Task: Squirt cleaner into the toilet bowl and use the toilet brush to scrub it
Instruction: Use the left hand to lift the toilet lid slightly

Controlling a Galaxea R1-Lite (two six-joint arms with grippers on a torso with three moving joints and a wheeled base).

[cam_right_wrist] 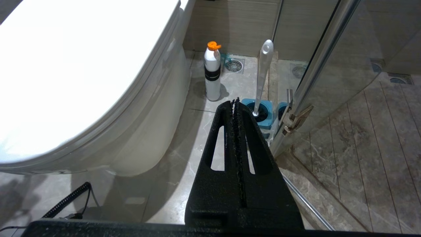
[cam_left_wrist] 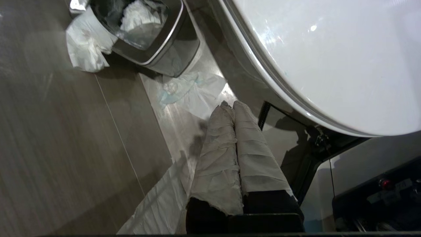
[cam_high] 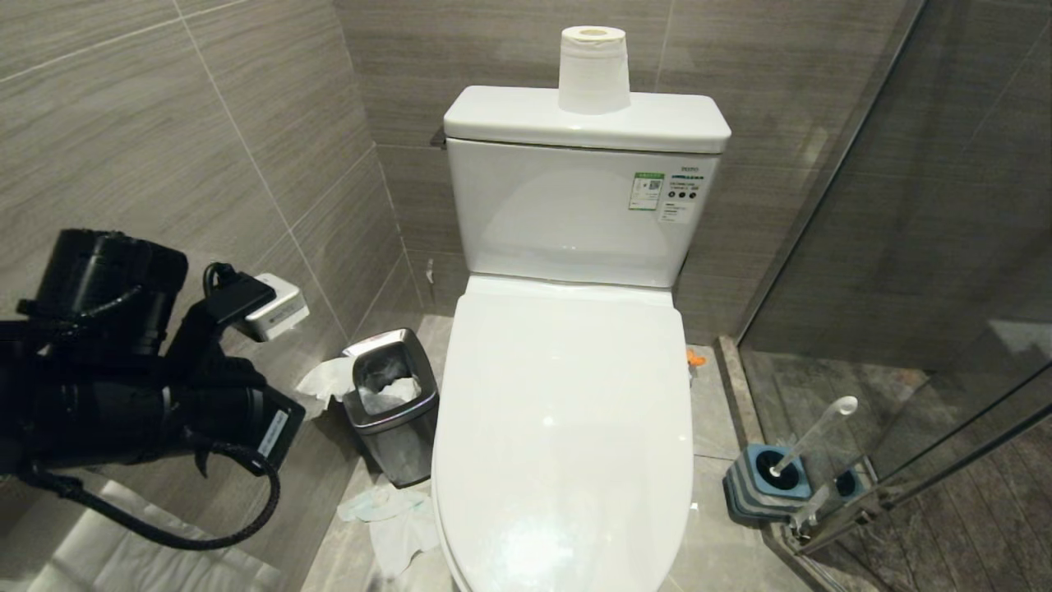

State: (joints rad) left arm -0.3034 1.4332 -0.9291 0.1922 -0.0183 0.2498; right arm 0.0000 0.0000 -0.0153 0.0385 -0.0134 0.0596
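Nearest the robot, the left gripper [cam_left_wrist: 232, 107] hangs low beside the front curve of the toilet bowl [cam_high: 567, 427], its jaws pressed together and empty, both fingers wrapped in white cloth. The left arm shows at the left edge of the head view, near the tiled wall. The right gripper [cam_right_wrist: 235, 102] sits low on the other side, jaws likewise together on nothing, aimed toward the brush corner.

The lid is down over the basin, so no cleaner can reach the water yet. Judgement: the step in hand is raising the lid. To do it well, the left jaws should come in under the front lip, catch the lid edge only and not the seat beneath, and swing it back gently until it leans against the tank.

On the floor to the left lie crumpled tissues [cam_high: 394, 514], then the steel waste bin [cam_high: 393, 403]. To the right, just beside the glass shower door, stands the blue holder [cam_high: 764, 485] with the toilet brush [cam_high: 814, 436] seated in it, well apart from both grippers. Its long axis runs near upright, tilted slightly, rounded handle tip up and away from the bowl, bristle head down and hidden in the holder. A white bottle with an orange cap [cam_right_wrist: 212, 70] stands upright close against the bowl's right flank.

Farthest back, a paper roll [cam_high: 593, 70] stands on the tank
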